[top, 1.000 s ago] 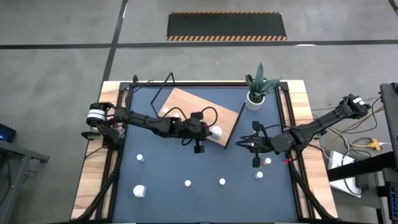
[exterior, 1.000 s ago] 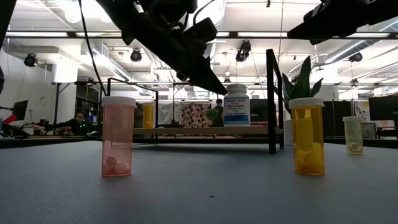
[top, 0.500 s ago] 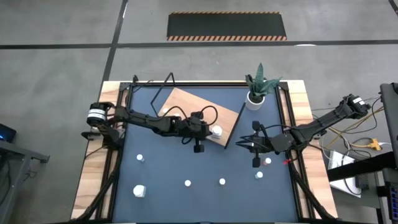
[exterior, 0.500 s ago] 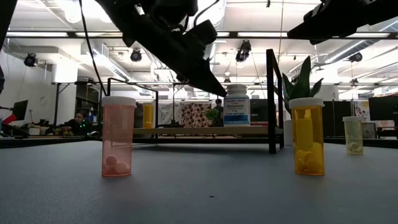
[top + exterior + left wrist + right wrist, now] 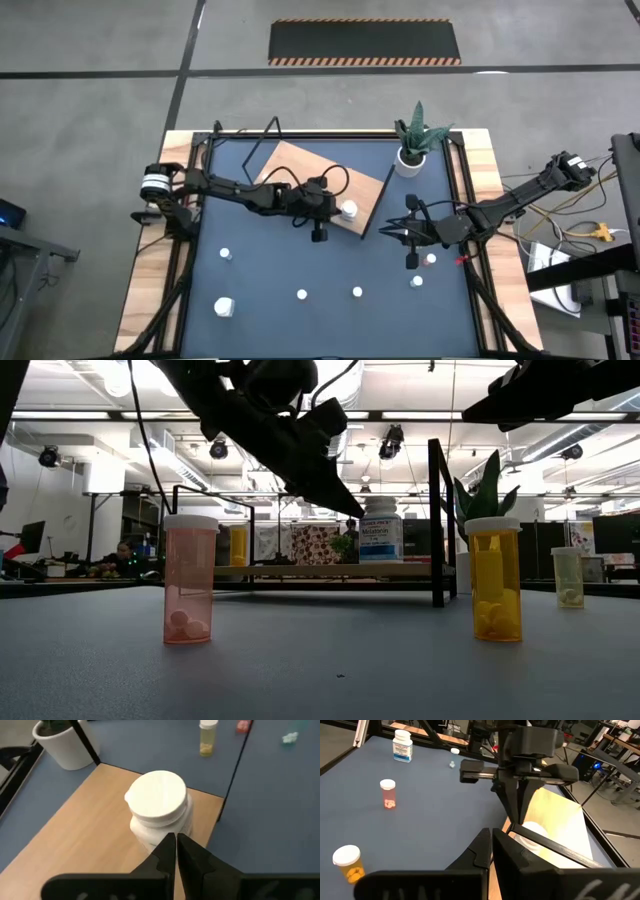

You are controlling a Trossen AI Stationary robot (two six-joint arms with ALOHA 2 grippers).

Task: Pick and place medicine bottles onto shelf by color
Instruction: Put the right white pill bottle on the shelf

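Overhead, the left gripper sits near the frame's centre with its fingers pinched together and empty, just beside the big white bottle that stands upright near the lower right edge of the shelf; right of centre, the right gripper hangs above the blue table, claw likewise closed on nothing; a pink bottle stands at the left of the low view, an orange bottle at its right, a pale yellowish bottle farther right; the potted plant occupies the table's upper right corner.
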